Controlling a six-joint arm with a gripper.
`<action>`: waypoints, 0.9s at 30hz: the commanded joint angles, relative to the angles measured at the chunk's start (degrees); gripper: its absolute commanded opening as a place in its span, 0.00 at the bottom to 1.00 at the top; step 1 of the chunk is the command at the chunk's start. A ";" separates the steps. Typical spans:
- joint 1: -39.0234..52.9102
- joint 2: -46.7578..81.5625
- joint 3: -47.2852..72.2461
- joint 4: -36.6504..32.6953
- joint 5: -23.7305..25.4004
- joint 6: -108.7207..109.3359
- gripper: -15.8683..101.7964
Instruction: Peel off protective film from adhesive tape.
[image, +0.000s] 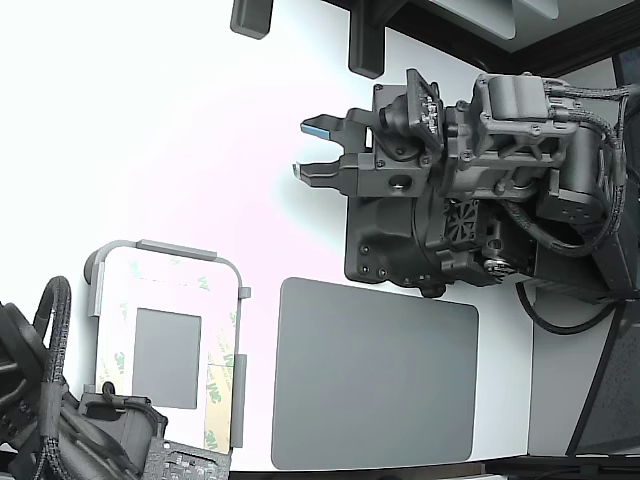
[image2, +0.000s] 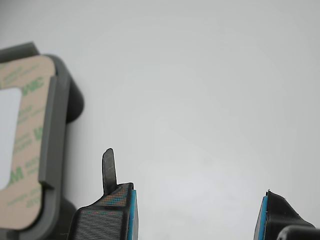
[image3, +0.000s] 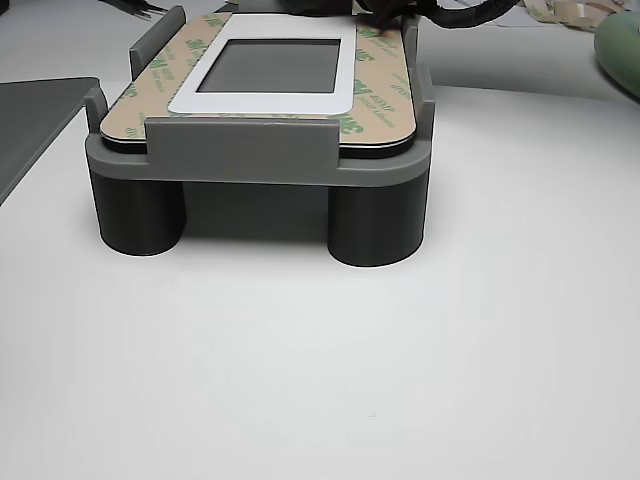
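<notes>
The white panel (image: 150, 290) lies in a grey holder (image: 238, 390) at the exterior view's lower left. Film strips (image: 215, 395) with green 3M logos frame it. They look tan in the other view (image3: 375, 95) and in the wrist view (image2: 25, 140). No bare adhesive tape shows; it lies under the film. My gripper (image: 315, 150) hangs open and empty over bare table, well away from the panel toward the exterior view's upper right. In the wrist view my gripper (image2: 197, 215) shows blue-padded fingertips (image2: 131, 215) wide apart, with the holder corner off to one side.
A large dark grey rounded mat (image: 375, 375) lies beside the holder, also in the other view (image3: 30, 120). A grey square patch (image: 167, 357) sits in the panel's middle. A second arm (image: 110, 435) with cables overlaps the panel's near edge. The holder stands on round legs (image3: 375, 225).
</notes>
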 joint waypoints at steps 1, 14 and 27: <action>2.99 1.23 0.70 4.92 -5.36 -99.23 0.03; 3.43 -2.90 0.70 -7.56 -5.89 -94.13 0.03; 18.63 -25.49 -2.29 -29.79 0.00 -91.32 0.03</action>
